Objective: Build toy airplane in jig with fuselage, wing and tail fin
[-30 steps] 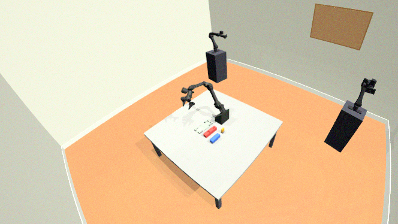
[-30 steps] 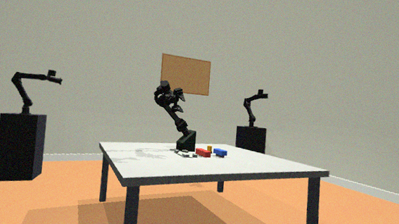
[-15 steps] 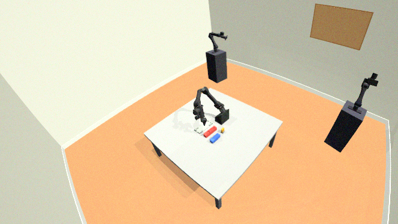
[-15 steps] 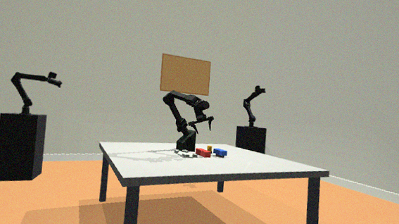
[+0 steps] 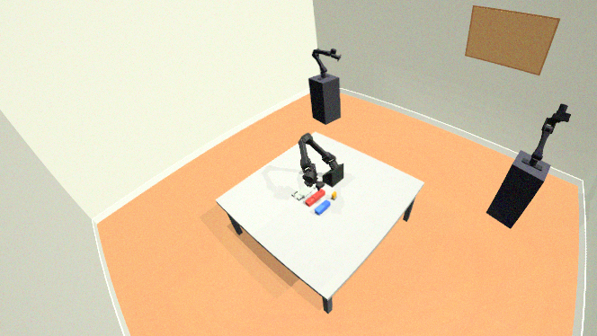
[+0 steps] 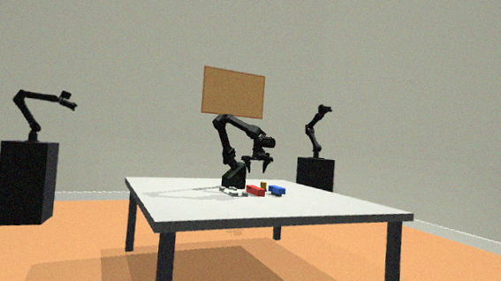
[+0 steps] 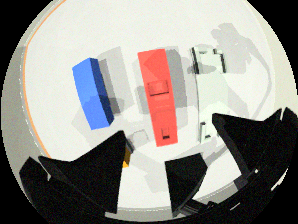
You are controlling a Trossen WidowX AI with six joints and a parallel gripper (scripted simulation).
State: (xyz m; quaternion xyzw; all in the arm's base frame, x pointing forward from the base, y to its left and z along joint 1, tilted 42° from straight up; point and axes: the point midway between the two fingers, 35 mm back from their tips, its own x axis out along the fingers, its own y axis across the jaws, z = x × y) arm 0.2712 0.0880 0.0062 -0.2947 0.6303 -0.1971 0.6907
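Observation:
The red fuselage [image 5: 315,198] [image 6: 255,191] [image 7: 158,109] lies on the table beside the pale jig [image 6: 235,193] [image 7: 212,92], not in it; its larger socket and smaller tail socket face up. The blue wing [image 5: 323,207] [image 6: 277,190] [image 7: 93,95] lies apart, on the fuselage's other side; its tab is not clearly visible. The small orange tail fin [image 5: 334,195] [image 6: 263,185] [image 7: 126,159] stands near the fuselage, partly hidden by a finger in the wrist view. My gripper [image 6: 256,171] [image 7: 171,126] is open and empty, pointing down above the jig and fuselage area.
My arm's dark base [image 5: 334,175] [image 6: 234,177] stands on the white table [image 5: 360,225] [image 6: 326,210], close behind the parts. Two other arms stand on dark pedestals [image 5: 325,101] [image 5: 517,193] off the table.

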